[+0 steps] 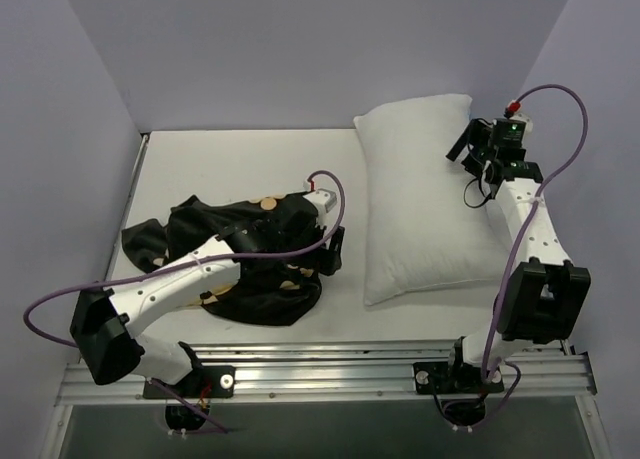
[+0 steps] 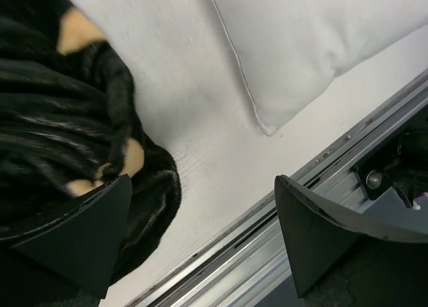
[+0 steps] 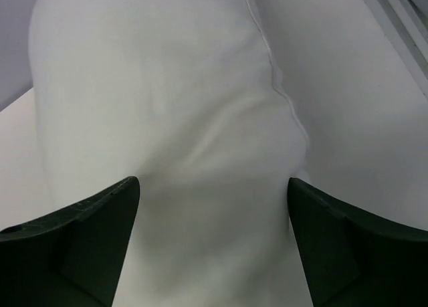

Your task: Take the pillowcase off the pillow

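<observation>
The black pillowcase [image 1: 235, 259] with tan motifs lies crumpled on the left of the table, apart from the pillow; it also shows in the left wrist view [image 2: 60, 133]. The plain white pillow [image 1: 420, 199] lies bare on the right, reaching from the back to near the front edge. My left gripper [image 1: 332, 251] is open and empty at the pillowcase's right edge, between it and the pillow; the pillow's near corner [image 2: 287, 59] shows ahead of it. My right gripper [image 1: 462, 151] is open and empty above the pillow's far right corner [image 3: 200, 120].
The metal rail [image 1: 330, 364] runs along the table's front edge and shows in the left wrist view [image 2: 281, 220]. Lilac walls enclose the table at the back and both sides. Cables loop from both arms.
</observation>
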`<state>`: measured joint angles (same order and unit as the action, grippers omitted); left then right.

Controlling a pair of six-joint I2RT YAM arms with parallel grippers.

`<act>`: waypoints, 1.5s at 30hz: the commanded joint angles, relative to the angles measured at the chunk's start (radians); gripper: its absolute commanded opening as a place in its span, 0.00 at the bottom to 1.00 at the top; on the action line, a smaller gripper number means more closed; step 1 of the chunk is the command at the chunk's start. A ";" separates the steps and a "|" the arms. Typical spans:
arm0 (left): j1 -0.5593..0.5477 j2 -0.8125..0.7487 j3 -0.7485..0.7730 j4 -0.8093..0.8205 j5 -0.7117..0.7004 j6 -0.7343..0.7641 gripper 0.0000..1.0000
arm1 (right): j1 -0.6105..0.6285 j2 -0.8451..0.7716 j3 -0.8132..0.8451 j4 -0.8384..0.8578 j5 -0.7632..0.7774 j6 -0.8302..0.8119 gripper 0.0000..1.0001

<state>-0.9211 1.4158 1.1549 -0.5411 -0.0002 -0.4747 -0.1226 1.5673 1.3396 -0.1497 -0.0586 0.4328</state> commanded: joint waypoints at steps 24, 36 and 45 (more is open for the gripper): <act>0.100 -0.727 0.599 -0.384 -0.899 0.416 0.94 | 0.155 -0.855 0.306 -0.300 0.370 -0.309 1.00; 0.100 -0.922 0.572 -0.572 -1.008 0.318 0.94 | 0.245 -1.041 0.185 -0.297 0.447 -0.361 0.99; 0.097 -0.959 0.542 -0.663 -1.028 0.240 0.94 | 0.274 -1.066 0.130 -0.286 0.488 -0.378 0.99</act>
<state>-0.8227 0.4725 1.7054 -1.1576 -1.0004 -0.2028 0.1410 0.5026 1.4796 -0.4816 0.3965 0.0799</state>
